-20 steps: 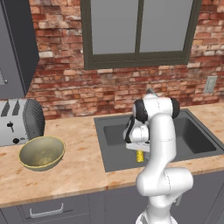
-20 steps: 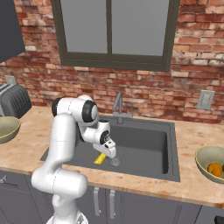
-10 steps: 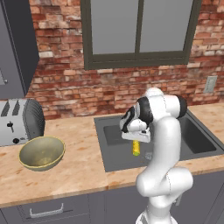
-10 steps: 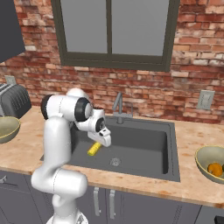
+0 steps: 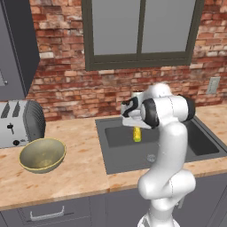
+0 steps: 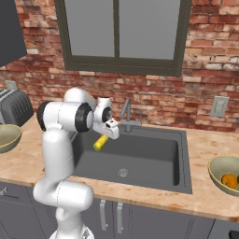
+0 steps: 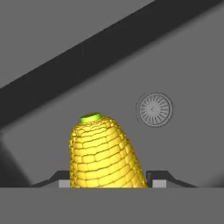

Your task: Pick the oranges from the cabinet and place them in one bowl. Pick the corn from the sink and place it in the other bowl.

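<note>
Corn (image 7: 105, 153) in gripper (image 7: 107, 181) above sink (image 5: 115, 155), faucet (image 6: 126, 112) just behind.

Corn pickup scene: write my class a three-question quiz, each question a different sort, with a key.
1. True or false: the gripper is shut on the corn.
2. The corn hangs above: A) the toaster B) the sink C) a bowl.
3. Fill in: the right-hand bowl holds an ____ fruit.

Key: 1 true; 2 B; 3 orange.
</note>
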You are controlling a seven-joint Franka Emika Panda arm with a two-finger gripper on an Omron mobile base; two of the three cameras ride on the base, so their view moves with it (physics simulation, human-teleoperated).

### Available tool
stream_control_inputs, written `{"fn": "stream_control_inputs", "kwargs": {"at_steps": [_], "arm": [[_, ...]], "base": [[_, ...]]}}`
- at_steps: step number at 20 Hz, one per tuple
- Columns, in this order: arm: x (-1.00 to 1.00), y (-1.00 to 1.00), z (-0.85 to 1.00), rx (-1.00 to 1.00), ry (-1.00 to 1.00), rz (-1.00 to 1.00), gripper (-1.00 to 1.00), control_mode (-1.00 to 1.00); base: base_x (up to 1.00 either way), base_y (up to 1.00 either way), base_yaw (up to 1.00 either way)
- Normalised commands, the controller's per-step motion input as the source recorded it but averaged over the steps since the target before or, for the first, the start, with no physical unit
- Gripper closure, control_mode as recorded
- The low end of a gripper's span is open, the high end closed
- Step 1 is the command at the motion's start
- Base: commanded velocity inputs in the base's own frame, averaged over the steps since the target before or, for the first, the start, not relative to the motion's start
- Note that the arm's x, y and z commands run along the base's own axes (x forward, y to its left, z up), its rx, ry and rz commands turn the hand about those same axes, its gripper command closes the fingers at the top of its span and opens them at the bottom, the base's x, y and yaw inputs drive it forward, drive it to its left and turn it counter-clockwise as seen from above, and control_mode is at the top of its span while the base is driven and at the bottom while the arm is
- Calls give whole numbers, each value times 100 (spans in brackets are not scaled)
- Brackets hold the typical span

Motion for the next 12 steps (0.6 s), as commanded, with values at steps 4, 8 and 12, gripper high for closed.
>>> {"fn": "stream_control_inputs", "kwargs": {"at_steps": [4,8,12], "arm": [[-2,0,58,0,-4,6,100,-100],[-43,3,21,0,-12,7,100,-100],[-42,17,19,-4,-16,10,100,-100]], "base": [[0,0,0],[0,0,0],[0,0,0]]}}
